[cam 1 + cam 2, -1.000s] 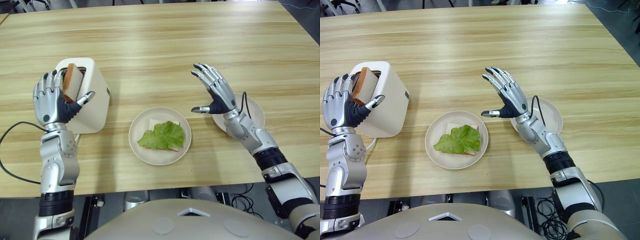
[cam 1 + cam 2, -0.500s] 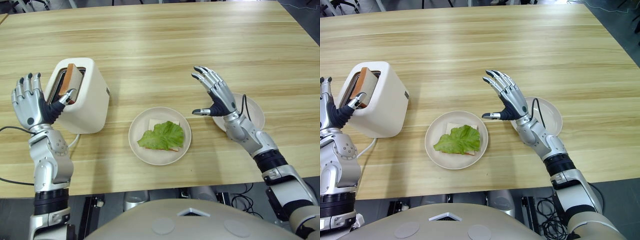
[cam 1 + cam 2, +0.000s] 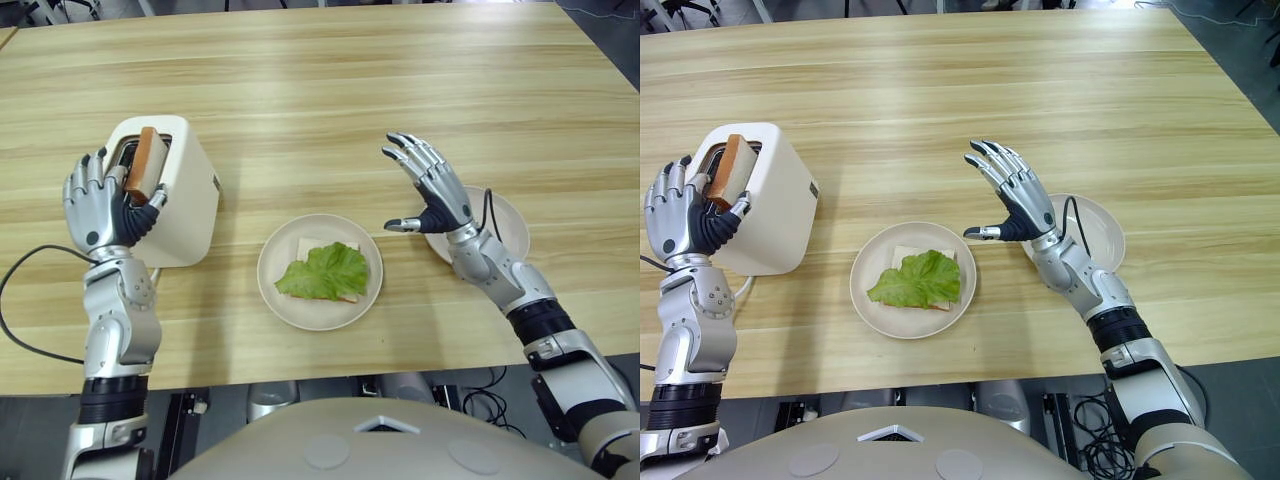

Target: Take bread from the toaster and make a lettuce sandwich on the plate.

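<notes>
Bread slice (image 3: 146, 163) upright in toaster (image 3: 185, 195) slot, not yet lifted out. My left hand (image 3: 100, 205) right against it; can't tell if grip closed. Plate (image 3: 300, 312): bottom slice (image 3: 312, 246) down, lettuce (image 3: 325, 272) on top, done. Left to do: 1 slice onto lettuce. My right hand (image 3: 432, 190) spread, holding nothing, above table (image 3: 350, 90) near small dish (image 3: 512, 222).
</notes>
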